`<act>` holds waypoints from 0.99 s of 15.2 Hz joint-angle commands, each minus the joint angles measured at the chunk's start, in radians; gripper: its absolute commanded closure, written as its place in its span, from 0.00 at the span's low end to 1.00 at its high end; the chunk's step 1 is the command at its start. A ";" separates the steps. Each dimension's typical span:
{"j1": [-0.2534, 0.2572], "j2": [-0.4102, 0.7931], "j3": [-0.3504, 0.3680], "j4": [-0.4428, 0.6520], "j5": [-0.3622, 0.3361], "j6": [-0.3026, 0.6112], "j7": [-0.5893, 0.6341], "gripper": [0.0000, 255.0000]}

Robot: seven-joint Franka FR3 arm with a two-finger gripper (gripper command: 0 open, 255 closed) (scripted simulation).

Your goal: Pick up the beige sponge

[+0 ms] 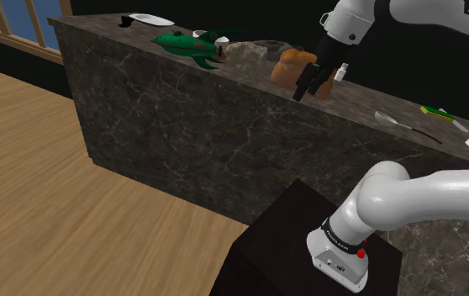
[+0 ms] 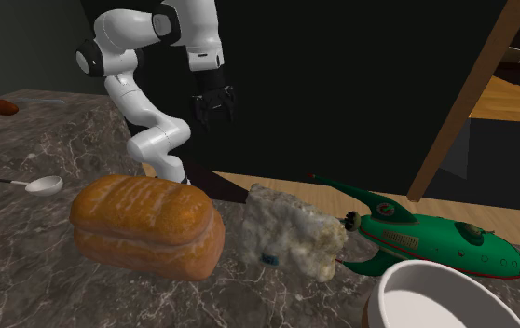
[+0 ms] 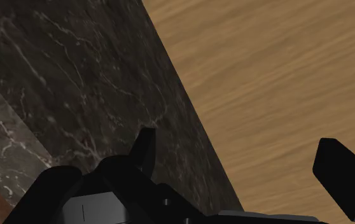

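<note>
Currently, I see the dark marble counter (image 1: 224, 126), with my white arm (image 1: 409, 198) reaching toward its front edge. On top, a green toy rocket (image 2: 435, 242) and a bread loaf (image 2: 146, 224) flank the pale, lumpy sponge (image 2: 291, 228), which lies untouched. My gripper (image 3: 238, 143) hangs empty, fingers wide apart, above the counter's edge near the loaf. I judge nothing is done yet: approach, grasp and lift all remain.

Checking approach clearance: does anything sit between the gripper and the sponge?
Nothing visible blocks a descent from above. The open gripper hangs at the edge of the counter; the sponge lies flanked by the bread loaf and the green rocket toy.
</note>
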 commanded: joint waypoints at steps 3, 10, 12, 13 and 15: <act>-0.011 0.071 -0.017 0.047 -0.018 0.023 -0.019 0.00; -0.042 0.324 -0.069 0.248 -0.066 0.073 -0.078 0.00; -0.050 0.397 -0.083 0.317 -0.075 0.078 -0.094 0.00; -0.053 0.434 -0.089 0.353 -0.078 0.079 -0.102 0.00; -0.060 0.509 -0.102 0.430 -0.084 0.077 -0.118 0.00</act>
